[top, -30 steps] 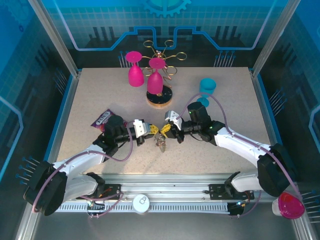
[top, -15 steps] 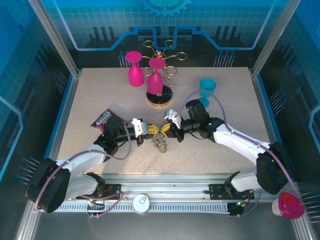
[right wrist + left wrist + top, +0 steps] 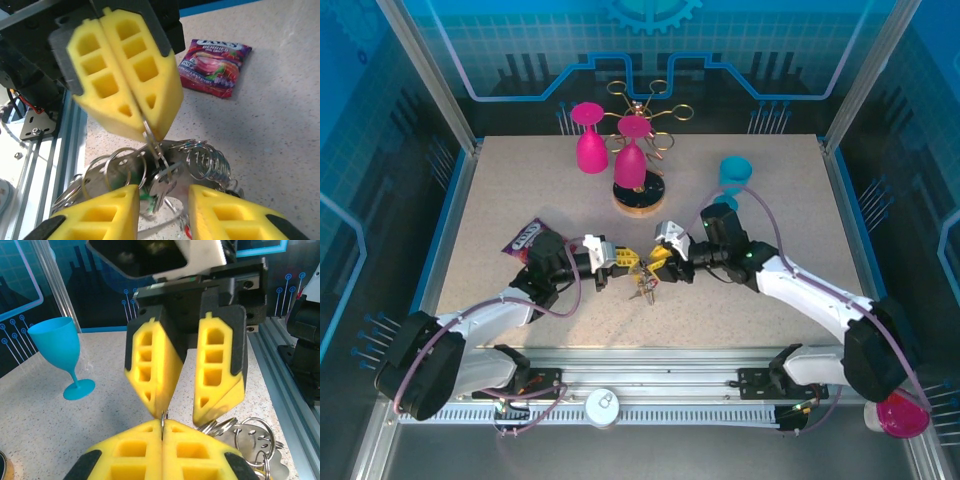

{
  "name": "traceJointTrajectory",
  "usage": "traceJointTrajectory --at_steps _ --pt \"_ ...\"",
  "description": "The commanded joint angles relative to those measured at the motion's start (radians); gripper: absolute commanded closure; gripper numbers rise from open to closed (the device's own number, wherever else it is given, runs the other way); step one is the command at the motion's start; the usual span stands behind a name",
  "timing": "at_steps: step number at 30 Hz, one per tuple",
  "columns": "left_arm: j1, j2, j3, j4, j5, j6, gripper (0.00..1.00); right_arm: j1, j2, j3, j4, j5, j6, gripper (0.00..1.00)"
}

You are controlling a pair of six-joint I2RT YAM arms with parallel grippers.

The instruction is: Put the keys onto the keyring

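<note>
Beige table (image 3: 520, 190) lies bare around mid-frame, so you have room on both sides. Your left gripper (image 3: 144, 131) pinches the thin keyring (image 3: 152, 146), likely so the keys (image 3: 160, 182) hang reachable; your right gripper (image 3: 162, 212), at the lower edge, stands parted just beneath them.

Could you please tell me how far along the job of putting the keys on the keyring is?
Done: several keys already hang bunched together. In hand: the left gripper has its jaws shut on the thin keyring, with the bunch under it. The right gripper faces it, jaws open, holding nothing. Left: I cannot tell whether any key is off the ring.
</note>
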Motion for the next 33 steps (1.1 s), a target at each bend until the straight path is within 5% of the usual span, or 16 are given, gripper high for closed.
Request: traceJointTrajectory --at_steps 1,18,27,31,33 --pt "0.004 -0.021 0.009 0.047 0.021 0.011 1.0 -0.003 -0.029 -0.025 0.124 0.014 -0.027 0.68" --pt "0.005 -0.023 0.007 0.062 0.036 0.002 1.0 0.046 0.035 -0.008 0.18 -0.013 -0.073 0.77" --pt "0.005 -0.018 0.008 0.062 0.041 -0.002 1.0 0.051 0.056 -0.002 0.241 -0.033 -0.046 0.97" --pt "0.006 -0.03 0.025 -0.035 0.016 0.04 1.0 0.048 0.046 0.01 0.203 -0.038 -0.064 1.0" --pt "0.006 -0.052 0.047 -0.145 -0.015 0.085 0.9 0.046 0.033 0.031 0.13 -0.028 -0.094 1.0"
